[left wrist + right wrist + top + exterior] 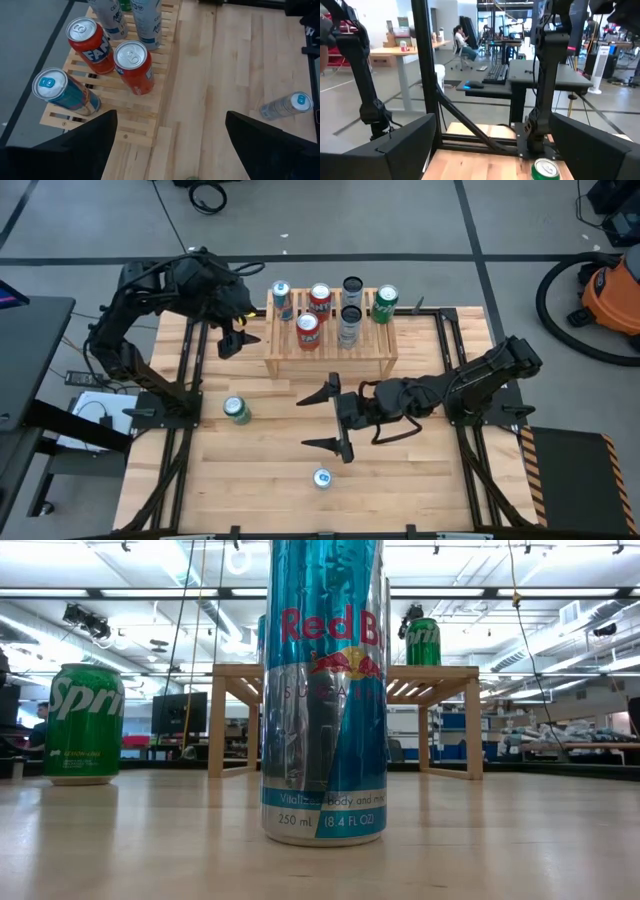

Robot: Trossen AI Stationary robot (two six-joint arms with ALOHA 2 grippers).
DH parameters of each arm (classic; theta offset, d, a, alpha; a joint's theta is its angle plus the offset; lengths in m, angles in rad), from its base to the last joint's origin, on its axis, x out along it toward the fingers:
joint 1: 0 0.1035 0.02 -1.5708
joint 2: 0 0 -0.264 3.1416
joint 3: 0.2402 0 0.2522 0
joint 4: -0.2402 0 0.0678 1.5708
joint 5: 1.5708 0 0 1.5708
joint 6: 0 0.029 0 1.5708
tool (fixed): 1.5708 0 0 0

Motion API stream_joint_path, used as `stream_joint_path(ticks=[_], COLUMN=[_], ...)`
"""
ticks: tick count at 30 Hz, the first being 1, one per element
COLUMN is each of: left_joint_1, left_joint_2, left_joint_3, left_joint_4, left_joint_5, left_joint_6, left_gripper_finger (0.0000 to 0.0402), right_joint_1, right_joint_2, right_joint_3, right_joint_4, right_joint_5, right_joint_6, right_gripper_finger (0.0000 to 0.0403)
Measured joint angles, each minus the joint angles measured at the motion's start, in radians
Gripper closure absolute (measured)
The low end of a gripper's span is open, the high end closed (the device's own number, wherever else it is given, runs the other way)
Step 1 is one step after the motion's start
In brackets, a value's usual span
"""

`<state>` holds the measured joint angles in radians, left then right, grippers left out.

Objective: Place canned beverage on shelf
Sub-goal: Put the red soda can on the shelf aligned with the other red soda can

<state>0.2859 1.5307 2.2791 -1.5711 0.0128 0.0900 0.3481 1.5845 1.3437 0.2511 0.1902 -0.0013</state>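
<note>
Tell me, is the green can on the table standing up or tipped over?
Standing up. The green can shows its round silver top from above, and the low view shows it upright on the table.

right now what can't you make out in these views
- Low view: the Red Bull can stands close to the lens, cut off at the top edge, and hides the middle of the shelf.
- High view: labels on the two grey cans are too small to read.
- Right wrist view: the green can is cut off by the bottom edge.

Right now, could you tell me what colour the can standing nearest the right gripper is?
Silver and blue can, clearest in the low view.
</note>
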Motion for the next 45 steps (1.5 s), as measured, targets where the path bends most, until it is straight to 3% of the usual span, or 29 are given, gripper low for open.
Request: stream_joint_path(ticks=[9,16,22,28,34,45], left_joint_1=[0.0,0.004,0.004,0.004,0.004,0.004], left_joint_2=[-0.016,-0.035,-0.035,-0.035,-0.044,-0.042], left_joint_3=[0.0,0.0,0.0,0.0,-0.001,-0.002], left_joint_4=[0.0,0.0,0.0,0.0,0.0,0.0], left_joint_5=[0.0,-0.001,-0.001,-0.001,-0.002,-0.002], left_joint_6=[0.02,0.06,0.059,0.055,0.054,0.054], left_gripper_finger=[0.0028,0.0028,0.0028,0.0028,0.0028,0.0028], right_joint_1=[-0.001,0.009,-0.014,-0.059,-0.034,-0.1], right_joint_2=[0.017,0.124,0.216,0.319,0.398,0.506], right_joint_3=[0.001,-0.001,0.001,0.029,0.105,0.176], right_joint_4=[0.022,0.09,0.22,0.268,0.301,0.427], right_joint_5=[-0.047,0.331,0.596,0.765,1.08,1.271], right_joint_6=[-0.001,-0.078,-0.109,-0.121,-0.182,-0.179], right_gripper_finger=[0.0015,0.0015,0.0015,0.0015,0.0015,0.0015])
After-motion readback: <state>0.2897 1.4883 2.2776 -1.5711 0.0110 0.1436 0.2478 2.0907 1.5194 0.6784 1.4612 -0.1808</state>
